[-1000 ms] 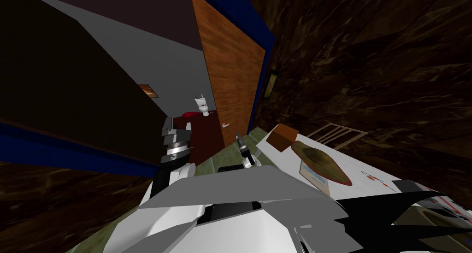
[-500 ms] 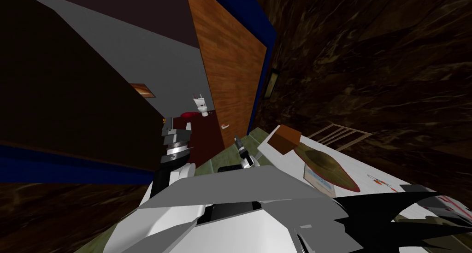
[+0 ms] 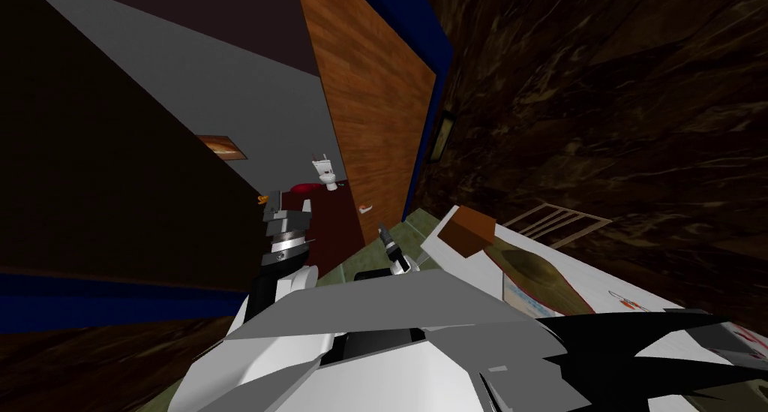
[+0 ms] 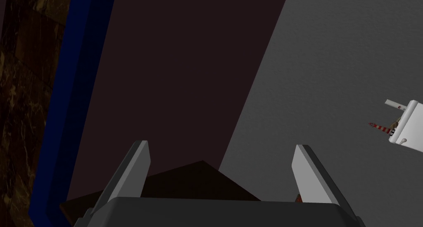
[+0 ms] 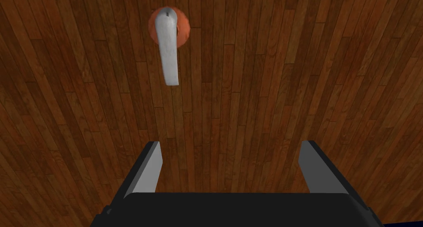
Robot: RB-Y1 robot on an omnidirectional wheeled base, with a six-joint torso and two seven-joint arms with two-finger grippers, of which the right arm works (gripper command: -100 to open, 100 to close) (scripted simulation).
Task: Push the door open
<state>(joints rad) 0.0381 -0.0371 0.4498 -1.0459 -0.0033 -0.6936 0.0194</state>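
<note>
- Right gripper [image 5: 232,144]: two light grey blade fingers [image 5: 150,166] spread apart, gripping nothing, aimed squarely at the door.
- Brown wood-plank door [image 5: 256,84]: directly ahead of the right fingers, standing partly open in its dark blue frame [image 3: 421,130].
- Light grey lever handle [image 5: 168,55] on a round orange plate: beyond the fingertips, untouched.
- Left gripper [image 4: 222,145]: fingers spread apart, empty, pointed through the doorway toward a grey wall [image 4: 330,71].
- White toilet [image 3: 327,171]: in the room past the door.
</note>
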